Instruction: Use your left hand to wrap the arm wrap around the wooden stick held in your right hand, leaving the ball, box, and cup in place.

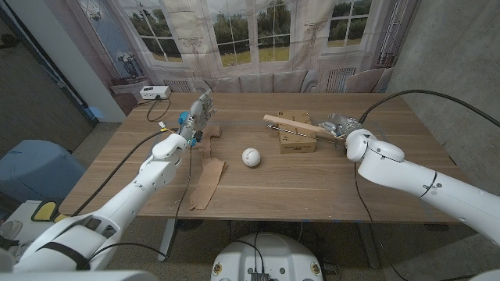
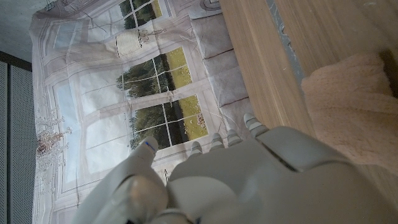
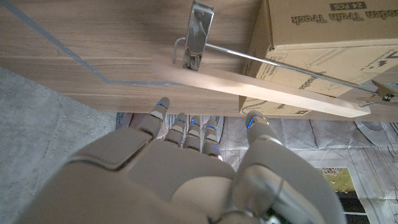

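The wooden table (image 1: 312,187) is pale plank-grained board, matte, with straight edges. On it, toward the left half, lies the arm wrap (image 1: 208,181): a long tan strip of soft, fuzzy fabric running from near the front edge up toward the table's middle, its upper end near the left hand (image 1: 198,117). In the left wrist view the wrap (image 2: 348,106) reads as nubbly pinkish-beige fleece against the table's edge. The left hand's smooth grey fingers are spread open; they do not pinch the fabric.

Right of the table's middle sits a squat cardboard box (image 1: 298,139), brown and printed with dark lettering. Across it, angled toward the far edge, runs the wooden stick (image 1: 293,126), a flat, light, bare-wood slat with a thin metal rod and clip (image 3: 198,34) fixed along it. The right hand (image 1: 339,125) is near its end, fingers open.

A small white ball (image 1: 250,157), round and seamed, rests near the table's middle.
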Controlling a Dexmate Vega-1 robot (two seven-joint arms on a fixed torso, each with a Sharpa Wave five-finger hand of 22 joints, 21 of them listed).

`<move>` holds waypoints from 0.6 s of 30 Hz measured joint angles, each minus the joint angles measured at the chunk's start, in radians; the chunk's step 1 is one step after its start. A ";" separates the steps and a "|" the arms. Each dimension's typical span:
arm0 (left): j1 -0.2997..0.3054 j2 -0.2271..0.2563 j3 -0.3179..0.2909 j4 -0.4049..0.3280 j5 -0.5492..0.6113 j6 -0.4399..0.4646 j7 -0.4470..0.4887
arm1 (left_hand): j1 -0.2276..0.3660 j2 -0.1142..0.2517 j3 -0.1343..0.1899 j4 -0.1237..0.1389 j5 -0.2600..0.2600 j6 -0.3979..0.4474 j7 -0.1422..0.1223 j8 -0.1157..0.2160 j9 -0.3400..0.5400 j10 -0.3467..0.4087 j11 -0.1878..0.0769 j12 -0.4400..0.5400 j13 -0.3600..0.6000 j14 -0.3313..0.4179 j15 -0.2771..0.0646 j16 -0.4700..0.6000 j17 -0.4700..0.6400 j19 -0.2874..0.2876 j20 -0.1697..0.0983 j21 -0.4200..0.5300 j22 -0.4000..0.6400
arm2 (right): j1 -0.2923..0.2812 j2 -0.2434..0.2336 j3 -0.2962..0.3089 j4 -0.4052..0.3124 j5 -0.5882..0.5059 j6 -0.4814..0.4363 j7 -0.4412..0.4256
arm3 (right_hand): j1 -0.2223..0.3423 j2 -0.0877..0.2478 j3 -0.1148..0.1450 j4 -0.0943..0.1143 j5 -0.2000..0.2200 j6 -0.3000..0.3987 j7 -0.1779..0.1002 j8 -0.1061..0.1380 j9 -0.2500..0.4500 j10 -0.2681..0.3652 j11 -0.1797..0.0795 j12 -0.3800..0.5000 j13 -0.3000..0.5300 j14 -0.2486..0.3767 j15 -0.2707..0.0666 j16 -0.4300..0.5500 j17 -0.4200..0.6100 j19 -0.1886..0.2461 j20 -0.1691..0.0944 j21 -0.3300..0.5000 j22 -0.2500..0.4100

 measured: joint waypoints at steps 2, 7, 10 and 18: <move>-0.001 -0.001 0.000 0.003 0.000 -0.001 -0.001 | 0.000 0.000 0.000 0.000 0.000 -0.002 0.002 0.000 0.000 0.000 0.000 0.000 0.000 0.000 0.000 0.000 0.000 0.000 0.000 0.000 0.000 | 0.004 -0.003 -0.005 -0.002 0.001 -0.005 0.006 | -0.002 -0.002 0.000 0.000 0.000 0.000 0.000 0.000 0.000 0.000 0.000 0.000 0.000 0.002 0.002 0.000 0.000 0.005 0.005 0.000 0.000; -0.005 -0.005 0.001 0.013 -0.001 -0.004 -0.007 | 0.000 0.000 0.000 0.000 0.000 -0.004 0.004 0.000 0.000 0.000 0.000 0.000 0.000 0.000 0.000 0.000 0.000 0.000 0.000 0.000 0.000 | 0.024 -0.010 -0.024 -0.007 0.002 -0.020 0.025 | 0.012 0.004 0.014 -0.006 0.007 0.000 0.000 0.000 0.000 0.004 0.004 0.000 0.000 0.002 0.002 0.000 0.000 0.005 0.005 0.000 0.000; -0.007 -0.007 0.001 0.019 -0.002 -0.006 -0.008 | 0.000 0.000 0.000 0.000 0.000 -0.004 0.004 0.000 0.000 0.000 0.000 0.000 0.000 0.000 0.000 0.000 0.000 0.000 0.000 0.000 0.000 | 0.038 -0.011 -0.039 -0.007 0.002 -0.030 0.037 | 0.023 0.009 0.018 -0.010 0.008 0.000 0.000 0.000 0.000 0.004 0.004 0.000 0.000 0.002 0.002 0.000 0.000 0.005 0.005 0.000 0.000; -0.011 -0.009 0.001 0.029 -0.004 -0.009 -0.012 | 0.000 0.000 0.000 0.000 0.000 -0.004 0.004 0.000 0.000 0.000 0.000 0.000 0.000 0.000 0.000 0.000 0.000 0.000 0.000 0.000 0.000 | 0.080 -0.009 -0.081 0.009 -0.013 -0.058 0.068 | 0.042 0.002 0.025 -0.017 0.016 -0.017 -0.002 -0.004 0.000 -0.002 -0.003 0.000 0.000 0.002 0.002 0.000 0.000 0.005 0.005 0.000 0.000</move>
